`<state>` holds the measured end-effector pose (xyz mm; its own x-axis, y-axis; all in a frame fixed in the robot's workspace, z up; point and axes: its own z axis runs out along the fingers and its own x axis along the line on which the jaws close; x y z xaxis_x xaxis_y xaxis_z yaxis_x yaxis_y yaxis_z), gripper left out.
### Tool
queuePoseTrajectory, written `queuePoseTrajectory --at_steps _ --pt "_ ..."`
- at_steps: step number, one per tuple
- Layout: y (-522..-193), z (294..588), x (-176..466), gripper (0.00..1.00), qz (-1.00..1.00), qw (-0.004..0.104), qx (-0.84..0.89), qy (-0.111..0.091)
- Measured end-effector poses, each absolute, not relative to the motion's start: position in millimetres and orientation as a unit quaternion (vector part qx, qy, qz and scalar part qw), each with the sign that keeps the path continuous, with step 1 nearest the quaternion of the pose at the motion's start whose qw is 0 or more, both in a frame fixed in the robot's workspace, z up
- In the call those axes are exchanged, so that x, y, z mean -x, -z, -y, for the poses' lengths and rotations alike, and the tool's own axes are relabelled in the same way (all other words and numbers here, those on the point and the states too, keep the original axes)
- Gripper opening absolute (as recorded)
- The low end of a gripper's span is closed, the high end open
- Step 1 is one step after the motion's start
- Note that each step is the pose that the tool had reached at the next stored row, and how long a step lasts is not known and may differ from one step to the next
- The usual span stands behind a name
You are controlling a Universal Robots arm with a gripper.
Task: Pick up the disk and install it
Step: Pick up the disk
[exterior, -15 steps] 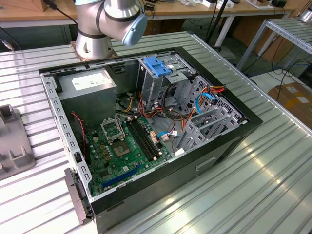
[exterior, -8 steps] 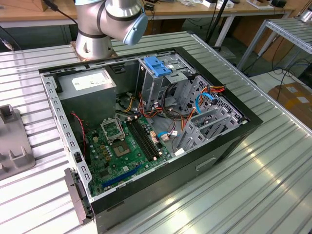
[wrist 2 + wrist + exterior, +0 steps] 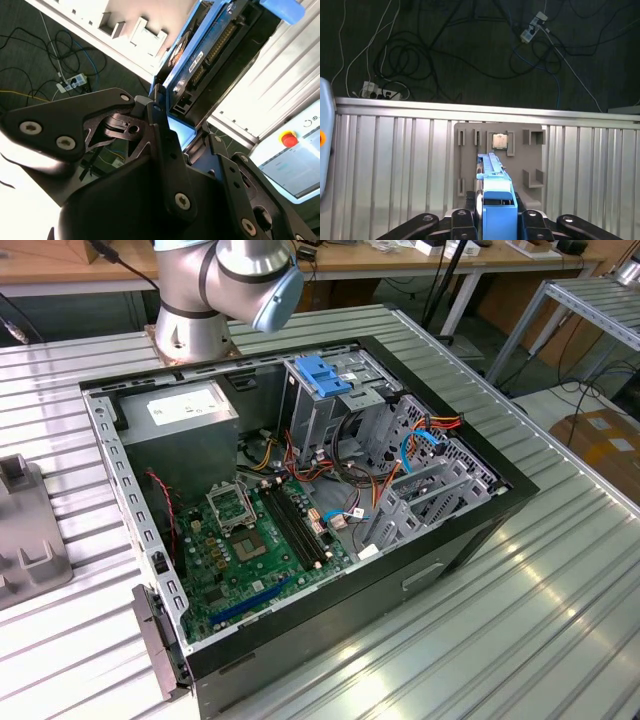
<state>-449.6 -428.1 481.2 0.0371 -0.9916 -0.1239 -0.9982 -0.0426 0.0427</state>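
While it clamps the disk (image 3: 496,197), the gripper (image 3: 497,214) hangs over the tray (image 3: 516,165).

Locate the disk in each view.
First wrist view: the disk, a slim drive in a bright blue plastic carrier, held in the gripper, before the grey slotted holder plate.
Second wrist view: disk clamped edge-on, same plate behind.
Shared landmark: that plate, exterior view's left.

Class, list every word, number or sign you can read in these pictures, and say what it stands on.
None can be read.
Too small: white label on the power supply.
Blurred: sticker on the disk held in the gripper.
Blurred: screen beside the red button.
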Motion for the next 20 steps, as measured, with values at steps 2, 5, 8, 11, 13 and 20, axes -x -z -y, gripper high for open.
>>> queuePoseTrajectory --at_steps 2,5,8,11,13,20 --pt "-481.2 428.7 448.8 0.37 -0.691 0.028 0.720 -0.060" --pt "-481.2 429.7 447.3 0.37 -0.691 0.028 0.720 -0.060" --pt "-481.2 430.8 445.8 0.37 -0.691 0.028 0.720 -0.060" --pt "-481.2 432.5 443.8 0.37 -0.691 0.028 0.720 -0.060" --pt "-481.2 433.2 443.0 0.37 -0.691 0.028 0.720 -0.060" --pt "-481.2 435.6 439.6 0.37 -0.691 0.028 0.720 -0.060"
